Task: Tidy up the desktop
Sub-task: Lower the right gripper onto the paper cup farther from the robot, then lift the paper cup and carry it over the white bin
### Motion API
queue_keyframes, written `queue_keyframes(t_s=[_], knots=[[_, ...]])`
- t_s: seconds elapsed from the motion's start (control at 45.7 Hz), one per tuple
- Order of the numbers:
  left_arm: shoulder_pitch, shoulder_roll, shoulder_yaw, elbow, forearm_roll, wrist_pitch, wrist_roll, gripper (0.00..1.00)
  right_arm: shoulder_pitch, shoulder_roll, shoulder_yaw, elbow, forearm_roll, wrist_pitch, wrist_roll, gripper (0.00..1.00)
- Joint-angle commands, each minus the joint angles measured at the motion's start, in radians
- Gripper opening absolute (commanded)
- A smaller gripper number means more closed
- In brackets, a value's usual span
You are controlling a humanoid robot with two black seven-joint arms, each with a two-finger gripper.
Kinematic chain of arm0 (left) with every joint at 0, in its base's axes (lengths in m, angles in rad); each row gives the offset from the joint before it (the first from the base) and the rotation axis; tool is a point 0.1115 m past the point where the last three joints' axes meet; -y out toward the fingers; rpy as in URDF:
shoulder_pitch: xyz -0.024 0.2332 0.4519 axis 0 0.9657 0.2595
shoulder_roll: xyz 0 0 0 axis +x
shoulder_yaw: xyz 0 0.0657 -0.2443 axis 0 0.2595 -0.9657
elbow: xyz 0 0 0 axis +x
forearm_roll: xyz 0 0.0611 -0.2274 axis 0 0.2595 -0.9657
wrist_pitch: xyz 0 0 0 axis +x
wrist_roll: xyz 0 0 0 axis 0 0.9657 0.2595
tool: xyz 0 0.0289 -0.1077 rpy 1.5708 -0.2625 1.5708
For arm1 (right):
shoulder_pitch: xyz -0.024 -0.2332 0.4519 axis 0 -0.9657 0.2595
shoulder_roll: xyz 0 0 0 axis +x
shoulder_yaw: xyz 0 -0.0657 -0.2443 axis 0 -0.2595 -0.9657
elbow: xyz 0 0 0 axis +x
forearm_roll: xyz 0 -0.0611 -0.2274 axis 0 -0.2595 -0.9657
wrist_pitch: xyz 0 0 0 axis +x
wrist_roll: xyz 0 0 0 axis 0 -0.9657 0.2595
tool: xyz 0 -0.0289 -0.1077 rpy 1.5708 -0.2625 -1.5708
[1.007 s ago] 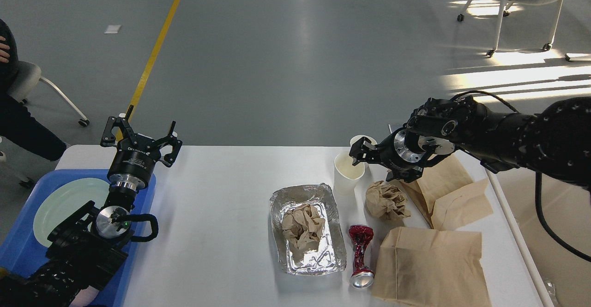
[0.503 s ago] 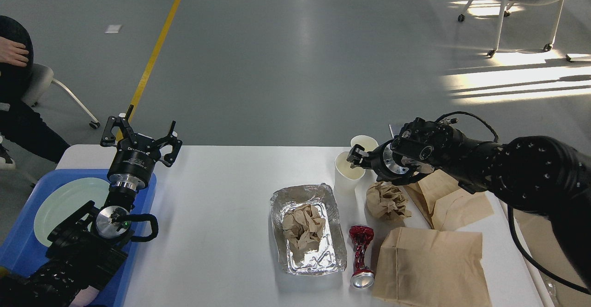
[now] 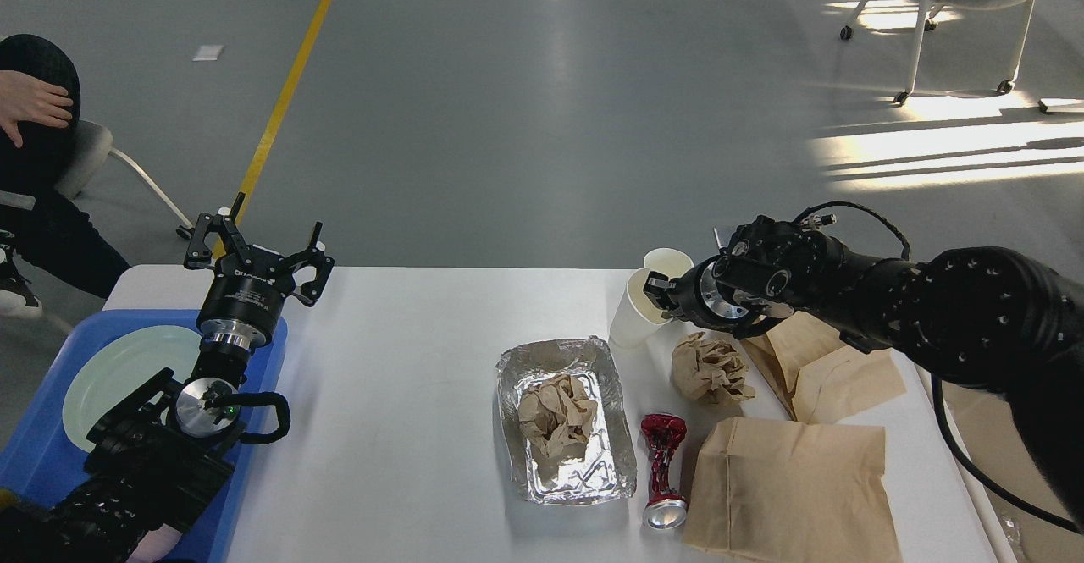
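Note:
The desktop [image 3: 406, 360] is a white tabletop strewn with litter. My right gripper [image 3: 657, 294] is shut on the rim of a white paper cup [image 3: 629, 322], which leans with its mouth toward the gripper. A second white cup [image 3: 666, 259] stands just behind it. A foil tray [image 3: 616, 461] holding crumpled brown paper [image 3: 556, 415] lies in the middle. Beside it are a brown paper ball [image 3: 710, 368] and a crushed red can [image 3: 662, 466]. My left gripper [image 3: 258, 250] hangs open and empty at the far left.
Two brown paper bags lie at the right: a flat one [image 3: 792, 487] near the front and a folded one [image 3: 826, 360] under my right arm. A blue tray [image 3: 42, 470] with a pale green plate [image 3: 118, 372] sits at the left edge. A seated person [image 3: 34, 165] is beyond it.
My right gripper dropped and closed in on the cup's rim, and the cup tipped from upright to leaning. The left arm stayed still. The person at the left shifted.

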Motion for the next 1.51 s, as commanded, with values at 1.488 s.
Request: queue_keyframes(t_s=[1.488], knots=[[0.000,0.000,0.000,0.000,0.000,0.000,0.001,0.96,0.041,-0.770,-0.038,0.200,-0.006,-0.185,0.000,0.00]])
